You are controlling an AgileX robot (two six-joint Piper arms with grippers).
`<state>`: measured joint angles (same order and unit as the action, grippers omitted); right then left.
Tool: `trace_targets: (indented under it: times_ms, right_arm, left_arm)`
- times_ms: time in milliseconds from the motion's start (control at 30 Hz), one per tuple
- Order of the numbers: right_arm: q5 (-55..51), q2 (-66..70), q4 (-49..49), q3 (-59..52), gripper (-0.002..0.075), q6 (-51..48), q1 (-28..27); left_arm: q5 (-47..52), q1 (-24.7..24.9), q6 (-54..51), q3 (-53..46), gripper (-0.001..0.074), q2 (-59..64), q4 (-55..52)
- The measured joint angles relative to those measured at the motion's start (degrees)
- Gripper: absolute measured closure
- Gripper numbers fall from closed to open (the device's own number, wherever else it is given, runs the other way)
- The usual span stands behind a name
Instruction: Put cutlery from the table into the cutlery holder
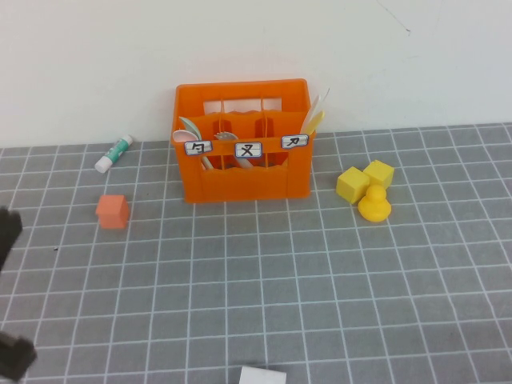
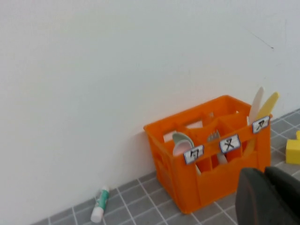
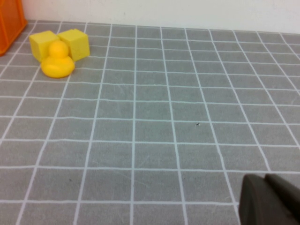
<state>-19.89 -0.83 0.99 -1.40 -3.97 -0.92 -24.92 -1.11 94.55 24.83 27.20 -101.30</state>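
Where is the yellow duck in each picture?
High view: the yellow duck sits on the table right of the orange cutlery holder, in front of two yellow cubes.
Left wrist view: no duck; only a yellow cube's edge past the holder.
Right wrist view: duck before both cubes.
Shared landmark: the holder.

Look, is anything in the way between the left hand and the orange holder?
Nothing visible. The left hand, shut, hovers high at the table's left edge; only bare grid lies before the cutlery holder. The orange cube sits off to the side. The right hand is parked apart.
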Motion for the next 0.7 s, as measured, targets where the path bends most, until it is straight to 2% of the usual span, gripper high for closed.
trace_targets:
  times_ms: [167,233,300,400,500,633,700]
  right_arm:
    - [0.00,0.00,0.00,0.00,0.0729,0.00,0.00]
    - [0.00,0.00,0.00,0.00,0.0729,0.00,0.00]
    - [0.00,0.00,0.00,0.00,0.0729,0.00,0.00]
    - [0.00,0.00,0.00,0.00,0.0729,0.00,0.00]
    - [0.00,0.00,0.00,0.00,0.0729,0.00,0.00]
    - [0.00,0.00,0.00,0.00,0.0729,0.00,0.00]
    - [0.00,0.00,0.00,0.00,0.0729,0.00,0.00]
  left_arm:
    - [2.07,1.09,1.81,-6.02,0.0735,-6.10,1.91]
    - [3.65,1.09,0.12,-8.30,0.0735,-8.71,7.14]
    - [5.61,1.09,-6.00,-10.75,0.0735,-10.94,16.51]
    - [8.24,1.09,-25.48,-14.02,0.0735,-14.43,33.17]
    - [12.06,1.09,-45.46,-17.40,0.0735,-18.28,54.35]
    - [23.20,1.09,-70.45,-20.06,0.0735,-25.48,84.15]
    - [29.49,1.09,-82.06,-20.23,0.0735,-27.20,92.68]
